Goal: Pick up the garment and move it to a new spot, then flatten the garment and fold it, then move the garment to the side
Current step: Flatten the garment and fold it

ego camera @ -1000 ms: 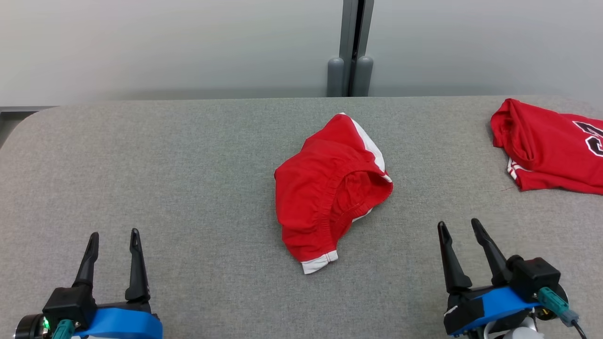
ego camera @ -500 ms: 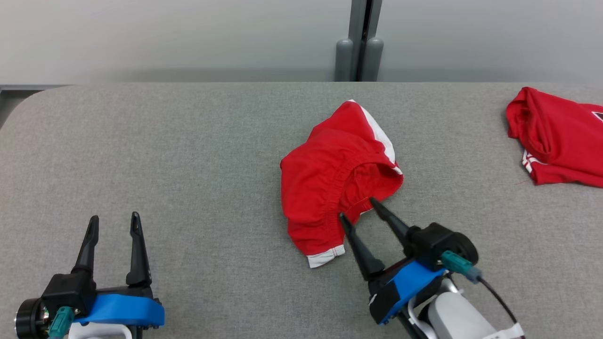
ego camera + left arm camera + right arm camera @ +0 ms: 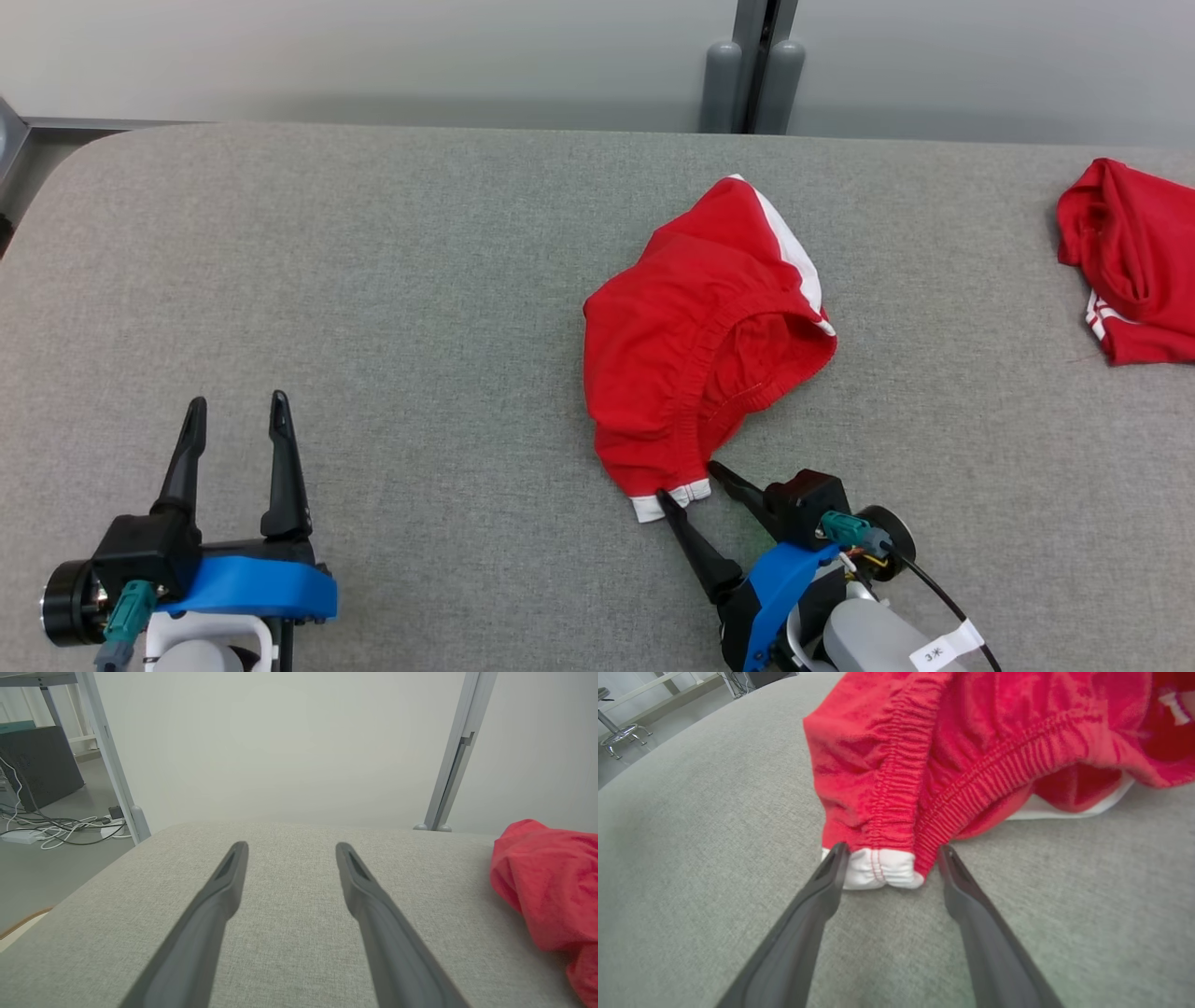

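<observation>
Right jaws shifted to garment [image 3: 691, 336] hem, straddling it wide (not clamped); left jaws wide.

My head camera looks forward and down from high over the grey counter [image 3: 420, 308], taking in my left claw [image 3: 237, 399] and right claw [image 3: 687, 479]. My left wrist camera sits low, looking along its fingers [image 3: 222, 896] across the counter toward the wall [image 3: 280, 742]. My right wrist camera faces the red garment [image 3: 971, 742] from close up; all three views share that garment
</observation>
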Controlling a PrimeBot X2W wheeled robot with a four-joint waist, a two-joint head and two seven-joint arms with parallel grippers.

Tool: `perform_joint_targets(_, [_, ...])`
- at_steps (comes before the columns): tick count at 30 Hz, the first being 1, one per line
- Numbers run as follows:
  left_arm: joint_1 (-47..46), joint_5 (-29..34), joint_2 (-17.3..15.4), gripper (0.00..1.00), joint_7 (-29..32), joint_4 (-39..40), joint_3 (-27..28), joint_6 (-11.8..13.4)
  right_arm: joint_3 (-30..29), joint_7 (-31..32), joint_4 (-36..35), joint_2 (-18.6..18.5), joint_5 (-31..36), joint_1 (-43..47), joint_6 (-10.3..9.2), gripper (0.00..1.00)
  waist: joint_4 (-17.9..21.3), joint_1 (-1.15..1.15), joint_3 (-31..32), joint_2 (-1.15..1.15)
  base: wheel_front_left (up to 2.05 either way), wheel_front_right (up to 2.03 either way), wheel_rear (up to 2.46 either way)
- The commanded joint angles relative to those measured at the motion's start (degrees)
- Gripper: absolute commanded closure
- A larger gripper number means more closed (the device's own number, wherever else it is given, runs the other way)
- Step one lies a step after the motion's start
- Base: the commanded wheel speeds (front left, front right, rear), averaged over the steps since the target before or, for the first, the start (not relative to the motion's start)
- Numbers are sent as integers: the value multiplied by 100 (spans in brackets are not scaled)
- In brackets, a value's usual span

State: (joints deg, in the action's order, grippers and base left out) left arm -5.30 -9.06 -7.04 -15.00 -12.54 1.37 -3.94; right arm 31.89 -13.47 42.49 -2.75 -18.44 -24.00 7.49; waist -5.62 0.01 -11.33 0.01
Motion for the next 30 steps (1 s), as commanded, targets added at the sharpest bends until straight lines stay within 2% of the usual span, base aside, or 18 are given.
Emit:
perform_joint_targets(1, [-115,24,-6,0,-25,-18,46,-27,51,-49,136,-27,-85,-134,1,27,-7,-1,-3,-1,0,0,0])
perform_joint_targets(2, [-112,31,0,0,-25,-31,60,-41,92,-68,222,-25,-172,-169,1,91,-8,-1,0,-1,0,0,0])
perform_joint_targets(3, [-106,37,8,0,-25,-44,78,-47,148,-88,278,-24,-258,-193,1,100,-2,-1,5,-1,0,0,0])
perform_joint_targets(7, [-63,64,33,0,-25,-76,111,-61,185,-143,497,-28,-491,-332,1,100,70,-1,62,-1,0,0,0])
perform_joint_targets(9, [-32,81,42,0,-25,-73,126,-79,-21,-169,626,-34,-482,-377,0,100,121,-1,100,-1,0,0,0])
perform_joint_targets(11, [2,89,42,0,-25,-73,159,-96,-476,-176,565,-42,-301,-428,1,100,181,-1,145,-1,0,0,0])
perform_joint_targets(16, [38,120,63,0,-25,-79,213,-120,-1656,-172,-85,-360,238,12,1,100,311,-1,234,-1,0,0,0])
perform_joint_targets(21, [77,134,109,0,-25,-81,205,-153,-2461,-173,-845,-642,746,316,1,100,374,-1,288,-1,0,0,0])
perform_joint_targets(26, [107,132,136,0,-25,-80,214,-174,-2875,-172,-1469,-781,1111,293,1,100,387,-1,344,-1,0,0,0])
perform_joint_targets(30, [104,123,149,0,-25,-76,232,-205,-2745,-142,-1864,-813,1278,40,1,100,357,-1,376,-1,0,0,0])
